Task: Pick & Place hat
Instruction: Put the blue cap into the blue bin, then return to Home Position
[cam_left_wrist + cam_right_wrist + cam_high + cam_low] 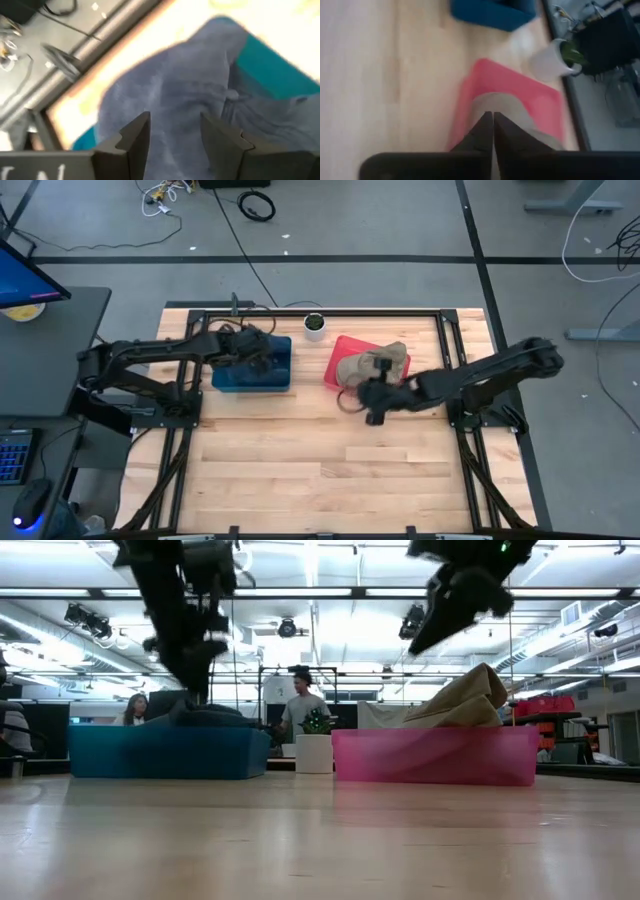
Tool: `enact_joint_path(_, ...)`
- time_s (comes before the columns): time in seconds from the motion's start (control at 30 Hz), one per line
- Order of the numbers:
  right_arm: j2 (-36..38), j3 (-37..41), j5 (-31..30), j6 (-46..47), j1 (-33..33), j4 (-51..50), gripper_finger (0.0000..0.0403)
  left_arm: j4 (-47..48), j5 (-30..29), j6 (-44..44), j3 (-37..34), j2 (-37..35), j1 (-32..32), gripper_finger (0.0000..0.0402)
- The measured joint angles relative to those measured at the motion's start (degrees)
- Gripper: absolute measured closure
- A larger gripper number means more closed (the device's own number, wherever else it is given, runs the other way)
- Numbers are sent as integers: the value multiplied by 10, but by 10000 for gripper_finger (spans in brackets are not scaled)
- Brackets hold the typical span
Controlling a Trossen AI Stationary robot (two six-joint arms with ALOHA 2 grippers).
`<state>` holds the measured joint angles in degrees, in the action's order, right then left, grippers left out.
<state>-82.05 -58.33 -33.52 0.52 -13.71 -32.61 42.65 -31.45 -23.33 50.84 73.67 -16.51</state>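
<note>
A grey-blue hat (170, 85) lies in the blue bin (250, 367) at the far left; in the low view its dark top (205, 713) rises above the bin's rim. My left gripper (172, 132) is open, pointing down right over that hat (258, 352). A tan hat (375, 363) lies in the pink bin (345, 350) and sticks up above its rim (465, 695). My right gripper (493, 125) is shut and empty, above the pink bin's near side (368, 387) and clear of the tan hat (435, 625). My left gripper's open fingers (137, 135) point down at the top of the grey-blue hat, one on either side of a stretch of its cloth. I cannot tell whether they touch it.
A white pot with a green plant (314, 325) stands at the far edge between the two bins. A dark frame (320, 311) runs around the wooden table. The near half of the table (320, 470) is bare wood. People stand in the room behind (300, 700).
</note>
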Motion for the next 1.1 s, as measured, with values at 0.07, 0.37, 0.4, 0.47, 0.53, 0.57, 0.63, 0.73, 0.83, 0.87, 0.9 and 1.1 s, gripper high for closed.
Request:
enact_joint_path(0.07, 43, 0, -1, 10, 11, -23, 395, 32, -22, 0, 29, -14, 6, 225)
enact_joint_path(0.37, 275, 92, 10, 19, 61, 6, 398, -18, -49, 45, 67, -122, 89, 225)
enact_joint_path(0.4, 305, 121, 22, 20, 67, 28, 397, -44, -48, 47, 56, -138, 101, 225)
enact_joint_path(0.47, 364, 180, 54, 21, 75, 90, 397, -89, -48, 62, 19, -167, 126, 225)
enact_joint_path(0.53, 420, 240, 77, 9, 82, 167, 399, -157, -47, 74, -31, -195, 149, 225)
enact_joint_path(0.57, 446, 267, 84, 5, 87, 199, 399, -191, -45, 79, -59, -208, 158, 225)
enact_joint_path(0.63, 494, 314, 98, 1, 96, 258, 399, -270, -30, 86, -117, -230, 176, 225)
enact_joint_path(0.73, 565, 366, 110, 1, 107, 279, 399, -388, -9, 90, -197, -255, 199, 225)
enact_joint_path(0.83, 637, 401, 110, 3, 117, 276, 399, -474, -9, 88, -257, -281, 226, 225)
enact_joint_path(0.87, 660, 410, 110, 6, 119, 276, 399, -503, -10, 89, -276, -288, 234, 225)
enact_joint_path(0.9, 683, 418, 112, 8, 121, 274, 399, -525, -13, 93, -293, -298, 243, 225)
enact_joint_path(1.1, 811, 466, 121, 21, 123, 244, 399, -591, -44, 121, -365, -363, 262, 225)
